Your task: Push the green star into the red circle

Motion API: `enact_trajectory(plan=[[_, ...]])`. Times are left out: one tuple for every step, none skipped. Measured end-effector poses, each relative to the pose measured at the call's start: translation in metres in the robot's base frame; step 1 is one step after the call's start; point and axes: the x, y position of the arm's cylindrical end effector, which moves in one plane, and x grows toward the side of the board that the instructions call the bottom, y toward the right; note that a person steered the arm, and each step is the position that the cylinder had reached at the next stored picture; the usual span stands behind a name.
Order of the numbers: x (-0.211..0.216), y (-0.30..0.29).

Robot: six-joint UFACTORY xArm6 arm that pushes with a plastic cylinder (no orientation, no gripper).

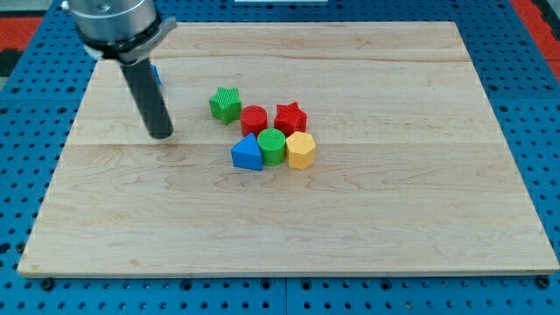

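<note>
The green star lies on the wooden board, just left of and a little above the red circle, nearly touching it. My tip rests on the board to the left of the green star, about a block's width and a half away and slightly lower in the view. The dark rod rises from the tip toward the view's top left.
A red star sits right of the red circle. Below them lie a blue triangle, a green circle and a yellow hexagon. A blue block peeks out behind the rod. The board rests on a blue pegboard.
</note>
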Motion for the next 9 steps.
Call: enact_trajectory(plan=[[-0.032, 0.007], [-0.035, 0.053], [-0.041, 0.069], [-0.061, 0.07], [-0.066, 0.113], [-0.06, 0.135], [-0.057, 0.14], [-0.093, 0.139], [-0.16, 0.077]])
